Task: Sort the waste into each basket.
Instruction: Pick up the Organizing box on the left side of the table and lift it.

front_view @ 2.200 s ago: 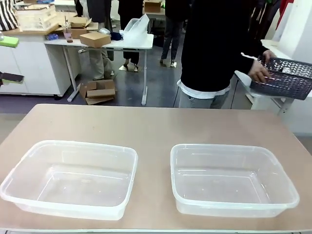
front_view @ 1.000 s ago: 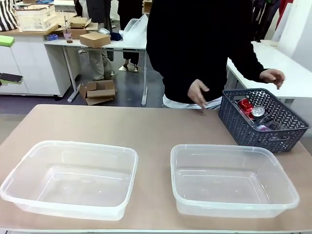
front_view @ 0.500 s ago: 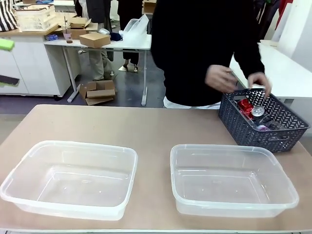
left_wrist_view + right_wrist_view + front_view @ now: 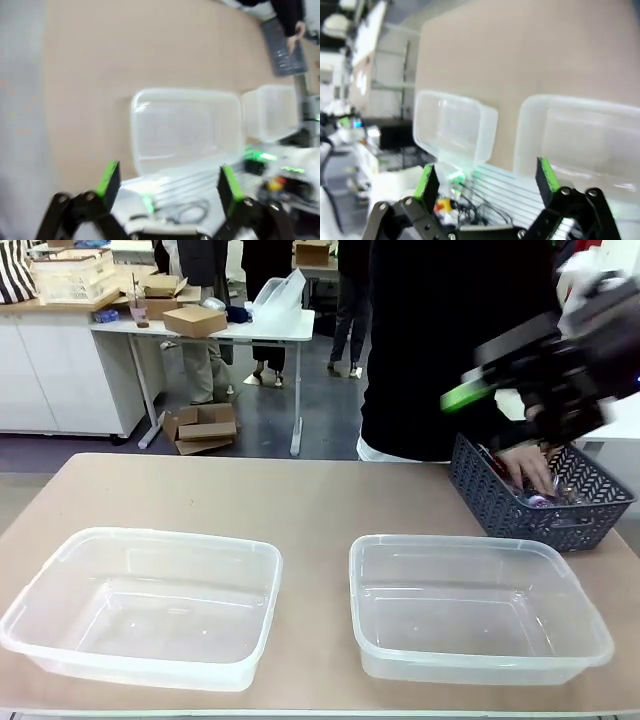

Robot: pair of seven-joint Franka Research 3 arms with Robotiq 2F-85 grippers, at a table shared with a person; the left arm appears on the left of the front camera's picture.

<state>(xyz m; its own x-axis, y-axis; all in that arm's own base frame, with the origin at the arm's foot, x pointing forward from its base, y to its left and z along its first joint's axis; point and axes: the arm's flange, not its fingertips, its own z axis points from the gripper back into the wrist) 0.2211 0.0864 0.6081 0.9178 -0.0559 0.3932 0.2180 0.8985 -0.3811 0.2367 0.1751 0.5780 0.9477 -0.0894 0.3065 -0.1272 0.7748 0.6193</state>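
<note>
- The waste point(image 4: 543, 501) lies inside a dark grey lattice basket point(image 4: 520, 515) at the right edge of the front view. It is too blurred and too covered to tell cans from bottles.
- A person's hand point(image 4: 525, 468) reaches down into that basket and rests on the waste. The person stands in a black top at the far side of the counter point(image 4: 300, 495).
- The basket stands on the counter's far right corner, just behind the right tub point(image 4: 450, 541) and apart from it.
- The 2 clear tubs sit side by side in the lower half of the front view, the left tub point(image 4: 170, 534) at lower left. A strip of bare counter runs between them, and both hold nothing.
- The right arm point(image 4: 590, 330) shows as a motion-blurred shape at the upper right of the front view, above the basket and in front of the person.
- In the right wrist view the right gripper point(image 4: 485, 180) has its green-padded fingers spread wide with nothing between them. Both tubs lie beyond it.
- In the left wrist view the left gripper point(image 4: 167, 180) is likewise spread wide and holds nothing. It is high above the counter's near edge, with the left tub past its fingers and the basket at the upper right of the frame.
</note>
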